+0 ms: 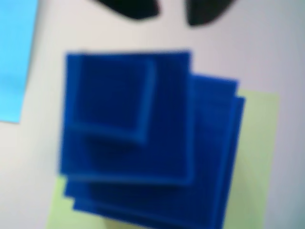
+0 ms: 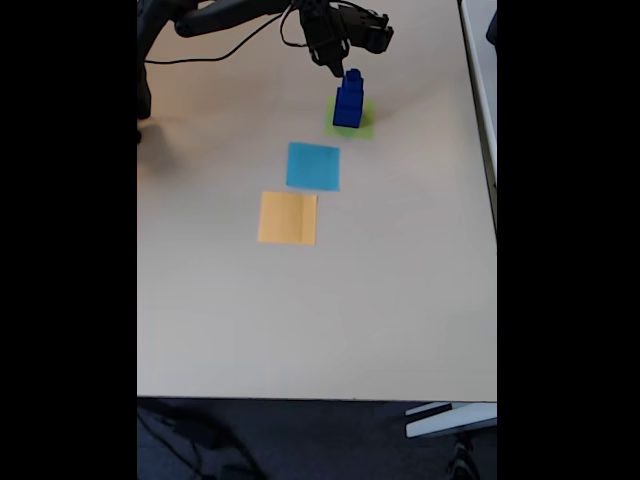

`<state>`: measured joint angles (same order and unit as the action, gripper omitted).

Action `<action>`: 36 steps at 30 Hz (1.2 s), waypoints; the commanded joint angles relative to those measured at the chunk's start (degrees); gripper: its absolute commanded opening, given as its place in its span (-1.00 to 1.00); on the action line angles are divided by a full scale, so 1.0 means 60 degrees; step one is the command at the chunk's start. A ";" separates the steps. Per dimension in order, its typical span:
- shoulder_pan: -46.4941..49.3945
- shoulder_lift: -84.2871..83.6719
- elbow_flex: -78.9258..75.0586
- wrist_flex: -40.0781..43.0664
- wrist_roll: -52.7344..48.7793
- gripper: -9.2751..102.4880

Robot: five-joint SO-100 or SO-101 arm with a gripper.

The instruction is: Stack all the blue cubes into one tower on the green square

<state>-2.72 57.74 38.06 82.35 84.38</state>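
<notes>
The gripper (image 2: 338,66) is hovering open and empty just above the tower (image 2: 348,100) on the green square (image 2: 364,128); brushing could be toppling the off-centre cubes.

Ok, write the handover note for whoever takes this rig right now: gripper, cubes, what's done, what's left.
Gripper: just above the tower's top in the fixed view; its dark fingertips sit at the top edge of the wrist view, apart, holding nothing.
Tower: dark blue cubes stacked in steps on the green square, its layers slightly turned against each other in the wrist view. The picture is too blurred to count the cubes for certain.
Light-blue square and orange square: bare, no loose cubes on the table.
Done: stacking looks finished.
Left: back the arm away without nudging the tower.
</notes>
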 commanded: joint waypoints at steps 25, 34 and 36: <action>-0.0088 -0.0278 -0.1289 0.0293 -0.0088 -0.84; -0.0073 -0.0410 -0.1538 0.0439 -0.0103 -0.84; -0.0088 -0.0425 -0.1553 0.0439 -0.0103 -0.84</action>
<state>-3.08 54.40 32.34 84.64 84.38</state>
